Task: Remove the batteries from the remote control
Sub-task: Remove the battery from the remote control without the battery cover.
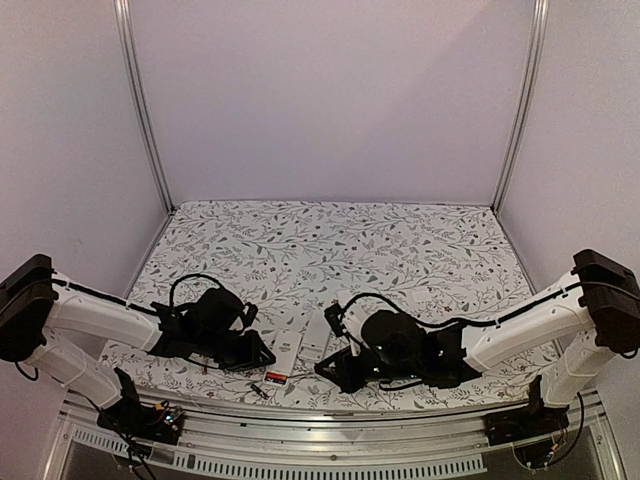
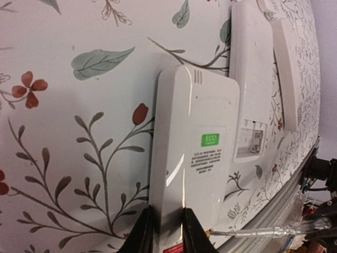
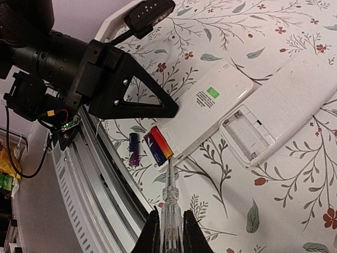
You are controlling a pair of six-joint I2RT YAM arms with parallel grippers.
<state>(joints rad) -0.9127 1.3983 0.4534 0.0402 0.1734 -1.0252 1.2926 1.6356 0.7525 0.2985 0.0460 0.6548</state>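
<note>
Where the two arms reach inward in the overhead view, two white remotes lie side by side on the flower-patterned table (image 1: 400, 250), close to the middle of its near edge. The left gripper (image 1: 264, 356) sits at the left remote (image 1: 287, 346). The right gripper (image 1: 330, 370) is low, just right of the near end of the second remote (image 1: 318, 335). A speck of red-orange, the batteries (image 1: 275, 377), shows at the left remote's near end, almost at the table's edge.

Left wrist view: its two black fingers (image 2: 142, 234) stand close together, with a narrow gap, over the near end of the left remote. That remote lies back up and carries a green sticker (image 2: 209, 139). A sliver of red shows in the gap; whether the fingers pinch anything cannot be told. Just beside it lies the second remote, its battery bay open.

Right wrist view: the claw is closed tight on the clear handle of a screwdriver (image 3: 169, 205). Its metal tip reaches the near end of the left remote, beside a red-orange and black battery (image 3: 161, 142). A dark purple battery (image 3: 152, 150) lies against that one, and another purple one lies apart on the table, nearer the edge — whether the first two sit in the remote or on the table cannot be told.
</note>
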